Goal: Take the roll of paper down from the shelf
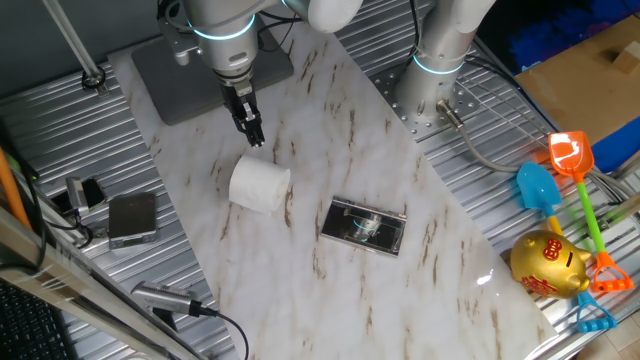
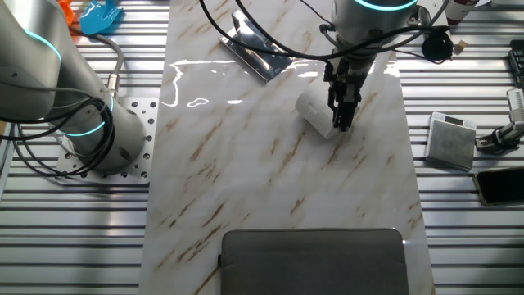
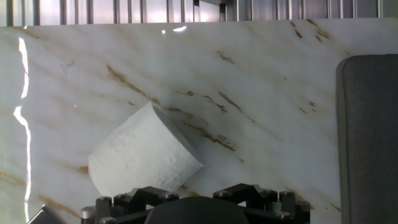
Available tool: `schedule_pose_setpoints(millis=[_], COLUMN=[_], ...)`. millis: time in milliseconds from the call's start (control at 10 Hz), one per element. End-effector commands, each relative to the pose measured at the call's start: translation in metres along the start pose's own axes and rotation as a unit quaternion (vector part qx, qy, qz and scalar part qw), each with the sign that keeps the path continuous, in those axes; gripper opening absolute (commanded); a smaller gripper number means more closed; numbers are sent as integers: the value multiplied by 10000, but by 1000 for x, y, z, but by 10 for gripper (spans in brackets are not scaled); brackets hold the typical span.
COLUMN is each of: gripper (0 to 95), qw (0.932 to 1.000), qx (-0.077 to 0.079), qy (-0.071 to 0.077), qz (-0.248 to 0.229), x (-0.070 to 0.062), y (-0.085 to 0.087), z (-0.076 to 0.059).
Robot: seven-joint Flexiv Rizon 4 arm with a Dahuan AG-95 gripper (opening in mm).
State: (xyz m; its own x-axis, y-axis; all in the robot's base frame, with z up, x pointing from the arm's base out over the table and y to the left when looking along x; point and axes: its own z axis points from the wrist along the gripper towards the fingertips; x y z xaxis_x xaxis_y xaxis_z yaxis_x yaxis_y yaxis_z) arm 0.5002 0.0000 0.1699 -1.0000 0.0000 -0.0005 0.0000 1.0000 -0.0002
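Roll of paper (image 1: 259,185) lies sideways on marble, off the shelf (image 1: 364,226) — shelf unseen in hand view; gripper (image 1: 252,133) fingers seen pressed together, empty.

Grey plate (image 1: 165,85), small grey box (image 1: 132,219), toy shovels (image 1: 570,160), gold piggy bank (image 1: 548,263).

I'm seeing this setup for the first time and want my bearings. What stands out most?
The roll of paper lies on its side on the marbled table, beside the shelf with its dark glossy top, not on it. The gripper hangs just behind the roll, apart from it, fingers close together and holding nothing. At the table's edge sit bright toy spades and a golden piggy bank.
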Motion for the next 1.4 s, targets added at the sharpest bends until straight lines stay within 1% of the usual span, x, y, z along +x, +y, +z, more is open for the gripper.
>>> schedule_pose_setpoints(millis=[100, 300, 500, 600, 1000, 1100, 1300, 1400], gripper=[0, 0, 0, 0, 0, 0, 0, 0], qw=[9999, 9999, 9996, 9991, 9951, 9935, 9874, 9813], qx=[-70, -66, -70, -67, -69, -63, -76, -82], qy=[-22, -21, -26, 3, -24, -17, -10, -17], qz=[-121, -122, -275, -413, -991, -1136, -1580, -1924], x=[0, 0, 0, 1, 1, 1, 1, 0], y=[0, 0, 0, 0, 0, 0, 0, 0], z=[0, 0, 0, 0, 0, 0, 0, 0])
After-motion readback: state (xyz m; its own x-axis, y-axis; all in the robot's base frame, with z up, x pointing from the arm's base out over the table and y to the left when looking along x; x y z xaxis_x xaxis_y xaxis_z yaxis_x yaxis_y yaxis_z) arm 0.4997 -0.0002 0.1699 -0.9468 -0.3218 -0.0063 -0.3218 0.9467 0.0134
